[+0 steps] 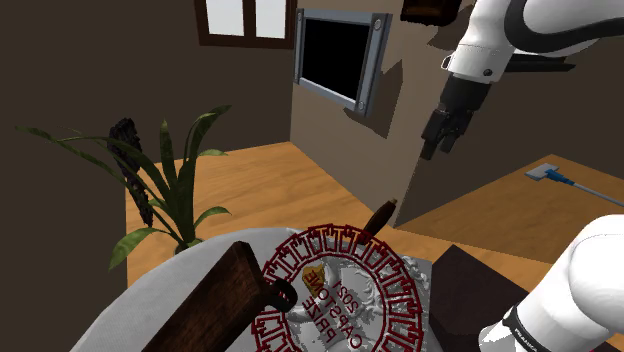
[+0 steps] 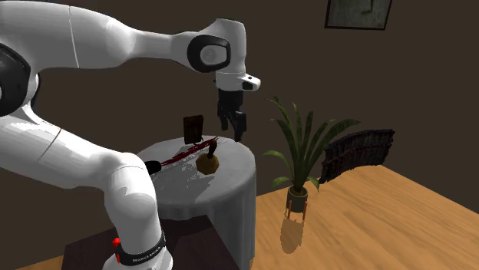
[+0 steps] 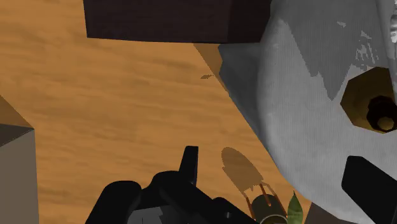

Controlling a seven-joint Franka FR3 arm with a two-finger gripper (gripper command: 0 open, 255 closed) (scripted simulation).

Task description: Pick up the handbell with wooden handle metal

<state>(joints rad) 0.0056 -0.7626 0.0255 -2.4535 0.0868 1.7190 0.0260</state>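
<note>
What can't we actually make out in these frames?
- Handbell: in the wrist view, the frame edge cuts off one side of it.
- Same bell, shoulder view: mostly screened by the red openwork disc.
- Dark wooden board: in the shoulder view, its lower end is cut off by the bottom edge.
- Grey cloth: in the second exterior view, it hides whatever it drapes over.

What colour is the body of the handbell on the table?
Dull golden brown; the wrist view shows the handbell best.
</note>
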